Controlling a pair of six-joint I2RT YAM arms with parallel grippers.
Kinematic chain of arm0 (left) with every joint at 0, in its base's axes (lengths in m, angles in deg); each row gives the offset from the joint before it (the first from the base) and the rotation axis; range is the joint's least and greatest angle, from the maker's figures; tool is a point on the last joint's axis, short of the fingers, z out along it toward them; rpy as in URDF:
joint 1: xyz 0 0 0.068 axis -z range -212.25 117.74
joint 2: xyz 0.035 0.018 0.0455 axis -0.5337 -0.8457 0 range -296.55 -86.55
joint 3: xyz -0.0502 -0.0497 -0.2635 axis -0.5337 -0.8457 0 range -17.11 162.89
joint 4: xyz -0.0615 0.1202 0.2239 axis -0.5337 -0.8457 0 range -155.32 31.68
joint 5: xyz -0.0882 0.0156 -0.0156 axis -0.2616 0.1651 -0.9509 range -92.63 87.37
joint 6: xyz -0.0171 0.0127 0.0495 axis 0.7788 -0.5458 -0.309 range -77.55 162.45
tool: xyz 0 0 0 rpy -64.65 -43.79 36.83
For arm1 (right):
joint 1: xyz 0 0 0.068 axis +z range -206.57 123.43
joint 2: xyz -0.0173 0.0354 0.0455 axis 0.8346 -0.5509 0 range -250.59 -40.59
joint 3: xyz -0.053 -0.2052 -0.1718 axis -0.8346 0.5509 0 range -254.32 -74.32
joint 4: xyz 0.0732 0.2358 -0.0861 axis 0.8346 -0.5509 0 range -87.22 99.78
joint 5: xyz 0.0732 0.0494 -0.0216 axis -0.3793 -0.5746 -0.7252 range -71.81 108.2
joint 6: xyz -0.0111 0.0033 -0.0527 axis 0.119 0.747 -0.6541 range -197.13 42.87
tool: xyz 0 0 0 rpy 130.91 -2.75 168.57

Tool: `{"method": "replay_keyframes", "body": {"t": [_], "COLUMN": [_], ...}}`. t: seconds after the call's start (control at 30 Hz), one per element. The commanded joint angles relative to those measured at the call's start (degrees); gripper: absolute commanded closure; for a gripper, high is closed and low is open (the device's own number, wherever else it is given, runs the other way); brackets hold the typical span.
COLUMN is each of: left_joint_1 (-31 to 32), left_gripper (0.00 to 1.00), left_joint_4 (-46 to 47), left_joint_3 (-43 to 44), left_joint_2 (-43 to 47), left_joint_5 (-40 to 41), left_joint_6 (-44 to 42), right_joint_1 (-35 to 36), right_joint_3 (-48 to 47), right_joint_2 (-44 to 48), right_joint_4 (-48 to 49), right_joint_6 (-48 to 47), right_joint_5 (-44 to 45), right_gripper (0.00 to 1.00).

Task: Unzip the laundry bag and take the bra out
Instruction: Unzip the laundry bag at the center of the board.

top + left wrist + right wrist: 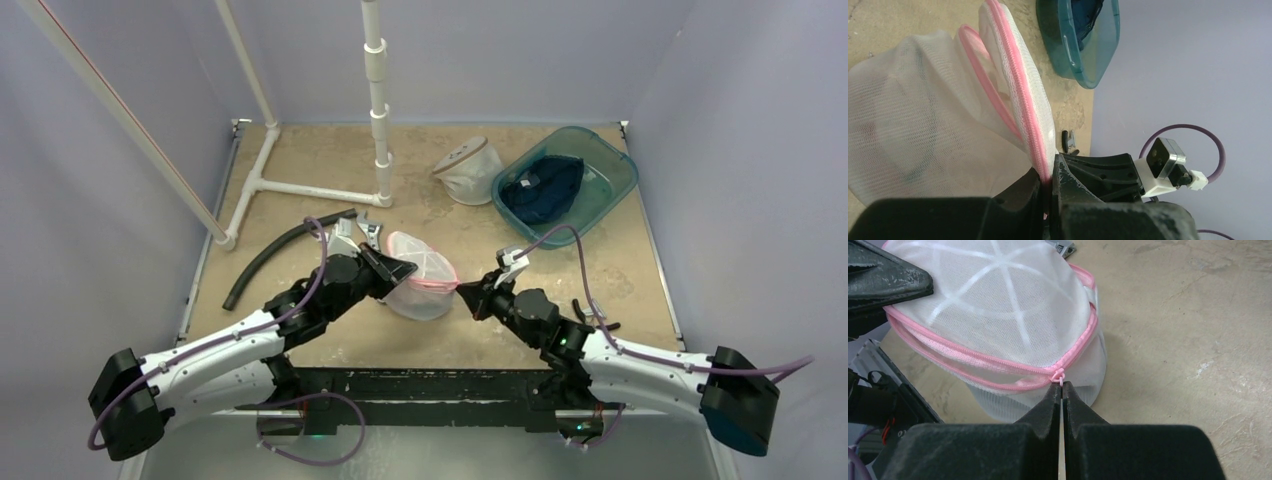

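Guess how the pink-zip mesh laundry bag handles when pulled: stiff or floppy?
Probably semi-floppy: the mesh laundry bag holds a dome on white ribs, yet its sheer walls crease. Likely light; it might slide without the left tool pinching its pink rim. The zipper pull in the right tool looks small and may slip.

No text, label, brand mark, number or sign can be read on anything in any of the three views.
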Motion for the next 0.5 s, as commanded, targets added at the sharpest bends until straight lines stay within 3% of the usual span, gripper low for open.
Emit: {"method": "replay_keyframes", "body": {"t": [0.0,0.17,0.2,0.27,0.33,0.4,0.47], "left_joint_1": [-3.3,-7.5,-8.3,-9.5,-9.7,-9.6,-9.4], "left_gripper": [1.00,1.00,0.91,0.53,0.31,0.21,0.19], "left_joint_4": [1.9,2.2,2.2,2.2,0.4,-4.2,-8.6], "left_joint_3": [-1.1,-1.6,-1.5,-1.2,-0.2,1.4,2.7], "left_joint_2": [2.7,2.0,1.5,0.7,0.5,1.3,3.4], "left_joint_5": [-4.7,-10.3,-11.4,-13.5,-13.7,-13.1,-11.8], "left_joint_6": [-3.4,-6.0,-6.5,-6.6,-6.3,-5.8,-4.3], "right_joint_1": [0.0,0.0,0.0,0.0,0.0,0.0,0.1], "right_joint_3": [-1.7,-1.6,-1.8,-1.7,-1.5,-1.9,-2.3], "right_joint_2": [-1.7,-2.6,-2.5,-1.7,-0.3,0.4,0.7], "right_joint_4": [1.0,1.5,2.1,2.7,2.5,1.4,0.7], "right_joint_6": [1.9,2.0,0.6,-0.7,-1.3,-1.7,-2.2], "right_joint_5": [5.1,6.6,7.3,6.1,5.7,5.8,5.7], "right_gripper": [1.00,1.00,1.00,1.00,1.00,1.00,1.00]}}
